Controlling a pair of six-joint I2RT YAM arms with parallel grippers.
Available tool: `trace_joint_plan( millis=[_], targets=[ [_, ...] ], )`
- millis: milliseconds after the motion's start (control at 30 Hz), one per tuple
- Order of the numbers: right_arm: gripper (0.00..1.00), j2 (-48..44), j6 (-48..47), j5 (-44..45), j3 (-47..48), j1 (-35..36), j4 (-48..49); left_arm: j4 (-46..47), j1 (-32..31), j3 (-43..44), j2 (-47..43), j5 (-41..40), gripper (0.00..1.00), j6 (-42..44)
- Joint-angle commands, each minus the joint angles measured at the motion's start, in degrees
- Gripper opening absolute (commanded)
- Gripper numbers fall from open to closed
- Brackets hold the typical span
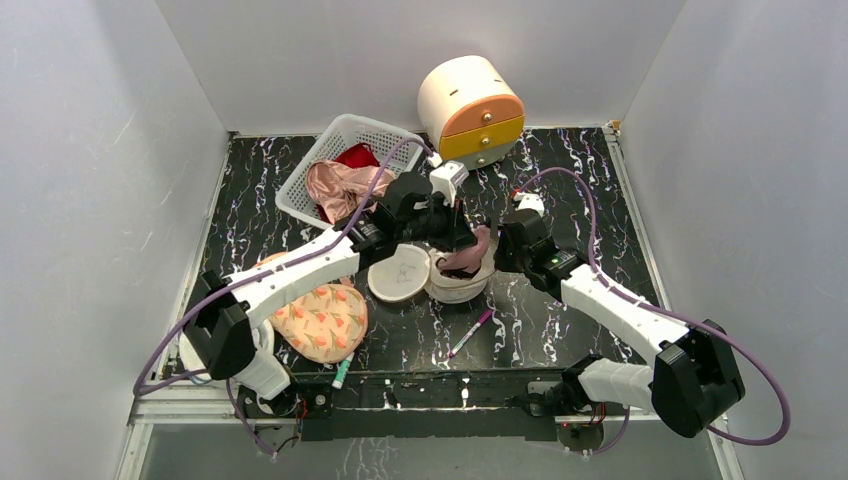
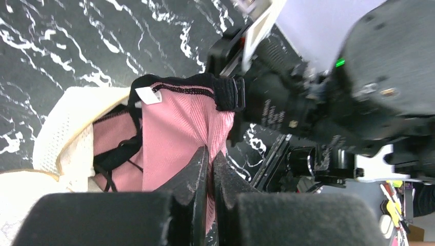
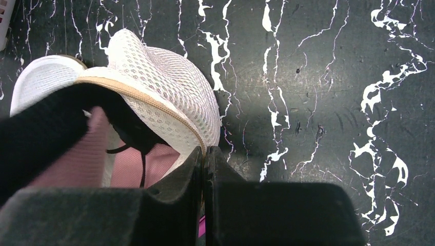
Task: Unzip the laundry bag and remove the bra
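Left tool [image 2: 210, 154] clamped on pink bra [image 2: 174, 125], partly out of open laundry bag [image 3: 169, 87]. Right tool [image 3: 203, 152] closed on laundry bag rim.

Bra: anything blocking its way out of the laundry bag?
Nothing visible. The laundry bag is open, its lid flipped aside. The left gripper pinches the bra partly out of the mouth; the right gripper clamps the rim.
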Motion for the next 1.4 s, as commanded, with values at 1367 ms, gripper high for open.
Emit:
trace_joint_plan(
  millis=[1367],
  targets=[
    [0.0, -0.2, 0.9, 5.2, 2.0, -0.2, 3.5, -9.4, 0.4, 62.2, -0.3, -12.5, 0.0, 21.7]
  ],
)
